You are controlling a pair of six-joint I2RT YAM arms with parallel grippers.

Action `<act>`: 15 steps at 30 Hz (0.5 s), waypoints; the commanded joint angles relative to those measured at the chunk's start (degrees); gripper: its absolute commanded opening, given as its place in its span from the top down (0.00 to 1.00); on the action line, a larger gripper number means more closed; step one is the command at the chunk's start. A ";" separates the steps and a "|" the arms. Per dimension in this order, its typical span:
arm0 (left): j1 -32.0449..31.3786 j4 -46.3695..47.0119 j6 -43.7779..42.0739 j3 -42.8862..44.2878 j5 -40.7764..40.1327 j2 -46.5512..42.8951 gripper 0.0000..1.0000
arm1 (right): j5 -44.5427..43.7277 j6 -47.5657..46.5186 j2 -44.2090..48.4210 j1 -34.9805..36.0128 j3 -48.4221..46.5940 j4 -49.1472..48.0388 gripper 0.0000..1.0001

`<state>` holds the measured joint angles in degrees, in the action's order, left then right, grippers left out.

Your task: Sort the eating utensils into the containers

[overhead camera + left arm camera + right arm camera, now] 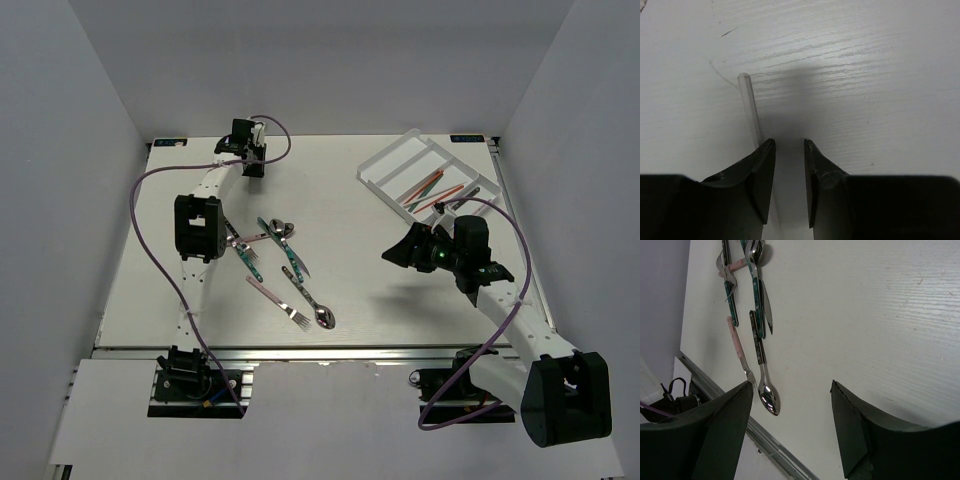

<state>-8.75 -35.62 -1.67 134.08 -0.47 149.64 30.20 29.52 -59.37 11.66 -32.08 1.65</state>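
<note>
A thin clear stick (pixel 749 102) lies on the white table. It runs under my left gripper's left finger (pixel 757 170) and into the narrow gap of the left gripper (pixel 789 141), whose jaws stand apart without touching it. That left gripper (pixel 252 165) is at the far back left. Several eating utensils lie mid-table: a teal-handled knife (pixel 292 262), a pink-handled fork (pixel 278 298) and a dark-handled spoon (pixel 322 318). The spoon (pixel 768 399) and the fork (pixel 737 347) also show past my right gripper (pixel 790 385), which hangs wide open and empty. The clear tray (pixel 385 160) holds orange and teal pieces (pixel 430 185).
The right gripper (pixel 392 255) hovers between the utensil pile and the tray. A metal rail (pixel 330 350) runs along the table's near edge. Purple cables (pixel 150 230) loop beside both arms. White walls close in the table on three sides.
</note>
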 commanded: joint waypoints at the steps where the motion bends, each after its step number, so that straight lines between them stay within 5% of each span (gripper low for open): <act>1: -0.03 -1.56 -0.26 0.66 -1.29 -1.10 0.60 | 0.48 -1.13 0.58 0.20 -0.44 0.02 0.31; 7: -0.83 -0.86 -0.79 -0.22 0.38 -5.67 0.58 | 0.48 -1.04 0.31 0.20 -0.71 -0.07 0.31; 15: -0.56 0.20 1.06 0.65 -7.87 -7.00 0.55 | 0.65 -0.87 -0.30 0.20 -0.80 -0.51 0.31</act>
<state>-9.23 -35.57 -1.43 132.99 -4.21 147.63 30.20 29.45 -59.40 11.66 -32.08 1.67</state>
